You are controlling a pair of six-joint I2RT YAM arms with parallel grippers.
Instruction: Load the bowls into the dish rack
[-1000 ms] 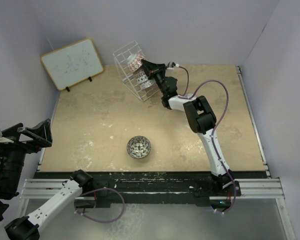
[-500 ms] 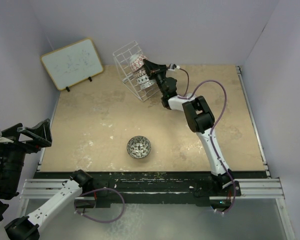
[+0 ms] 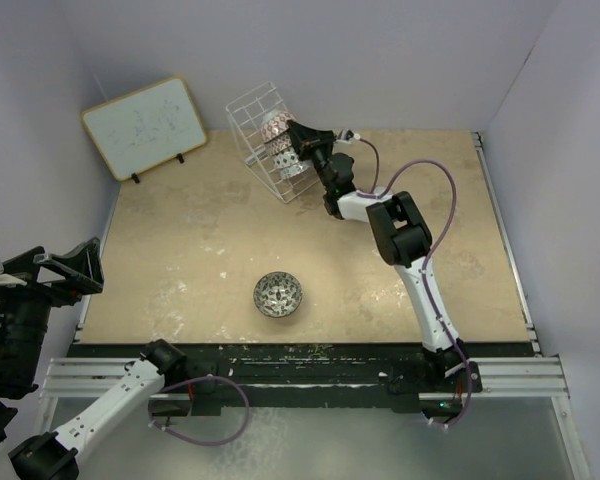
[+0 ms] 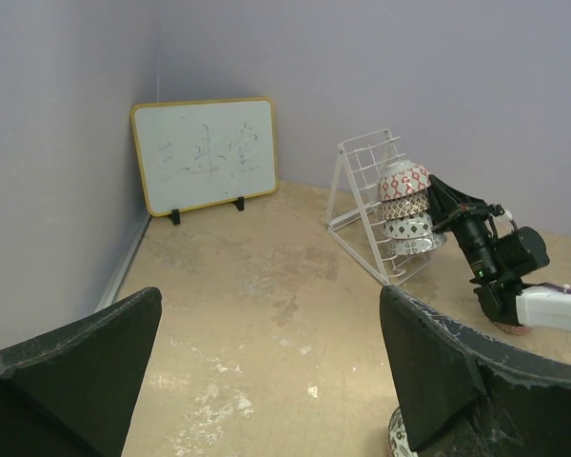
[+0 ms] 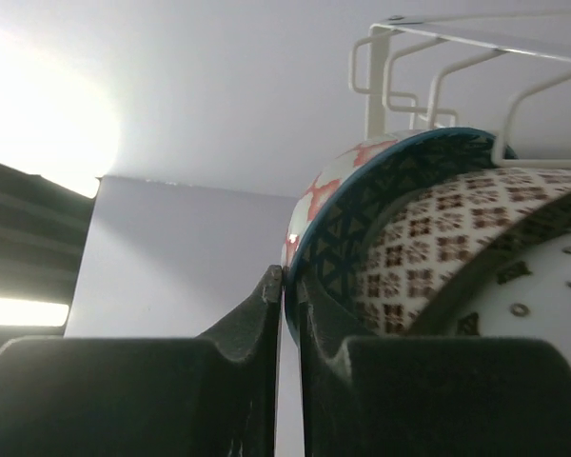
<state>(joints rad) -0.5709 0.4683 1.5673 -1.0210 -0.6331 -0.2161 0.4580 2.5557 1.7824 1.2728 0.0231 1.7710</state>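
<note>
The white wire dish rack (image 3: pixel 250 108) stands at the back of the table, and several bowls are stacked in it on edge. The top one is a red-and-white patterned bowl (image 3: pixel 273 124) with a blue-patterned inside (image 5: pixel 362 219). My right gripper (image 3: pixel 293 136) reaches into the rack. Its fingertips (image 5: pixel 290 278) are pinched on that bowl's rim, one finger outside and one inside. A dark patterned bowl (image 3: pixel 278 294) sits alone near the table's front middle. My left gripper (image 3: pixel 72 268) hangs wide open over the left front edge, holding nothing.
A wood-framed whiteboard (image 3: pixel 145 126) leans at the back left, just left of the rack. Purple walls close in the table on three sides. My right arm (image 3: pixel 400 230) stretches diagonally from the front right to the rack.
My right gripper has shifted the red-and-white bowl slightly within the rack. The left arm and the bowl on the table have not moved.
</note>
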